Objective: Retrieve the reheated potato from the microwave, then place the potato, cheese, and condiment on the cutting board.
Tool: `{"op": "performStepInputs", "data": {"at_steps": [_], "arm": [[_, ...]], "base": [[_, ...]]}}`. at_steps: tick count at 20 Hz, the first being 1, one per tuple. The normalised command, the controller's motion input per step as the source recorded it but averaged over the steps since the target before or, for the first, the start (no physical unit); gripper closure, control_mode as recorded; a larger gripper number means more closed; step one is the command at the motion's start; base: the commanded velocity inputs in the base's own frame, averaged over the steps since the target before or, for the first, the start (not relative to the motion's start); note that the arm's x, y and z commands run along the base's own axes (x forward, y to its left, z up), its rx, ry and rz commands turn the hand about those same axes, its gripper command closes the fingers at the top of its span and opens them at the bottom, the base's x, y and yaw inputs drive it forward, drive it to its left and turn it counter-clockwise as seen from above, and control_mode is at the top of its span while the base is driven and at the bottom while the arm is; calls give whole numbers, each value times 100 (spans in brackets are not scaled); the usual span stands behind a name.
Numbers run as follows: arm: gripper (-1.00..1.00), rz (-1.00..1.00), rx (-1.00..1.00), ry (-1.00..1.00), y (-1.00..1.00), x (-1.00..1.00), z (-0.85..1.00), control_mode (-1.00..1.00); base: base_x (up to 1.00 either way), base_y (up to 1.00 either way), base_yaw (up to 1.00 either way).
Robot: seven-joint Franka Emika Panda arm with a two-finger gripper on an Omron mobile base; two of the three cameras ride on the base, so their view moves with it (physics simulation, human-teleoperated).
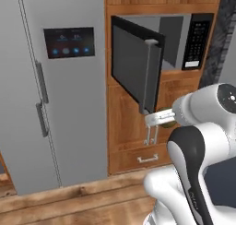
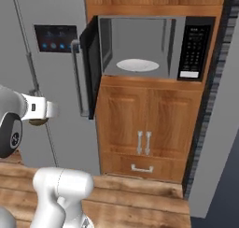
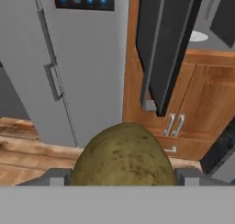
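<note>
Gripper [image 3: 123, 179] clamped on potato [image 3: 124, 156], held low, clear of microwave [image 2: 149, 47] & in front of cabinets. Door [image 1: 136, 65] left open, plate [image 2: 137, 65] inside bare. Judgement: retrieval done; carry to board next. Board, cheese, condiment unseen.
</note>
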Motion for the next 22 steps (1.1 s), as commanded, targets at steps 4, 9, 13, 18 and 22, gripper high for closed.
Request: {"op": "performStepInputs", "data": {"at_steps": [4, 9, 13, 18, 22], "arm": [[100, 0, 0, 0, 0, 0, 0, 100], [100, 0, 0, 0, 0, 0, 0, 100], [100, 0, 0, 0, 0, 0, 0, 100], [100, 0, 0, 0, 0, 0, 0, 100], [100, 0, 0, 0, 0, 0, 0, 100]], "base": [[2, 87, -5], [46, 68, 0], [76, 44, 6], [45, 52, 12], [15, 89, 1]]}}
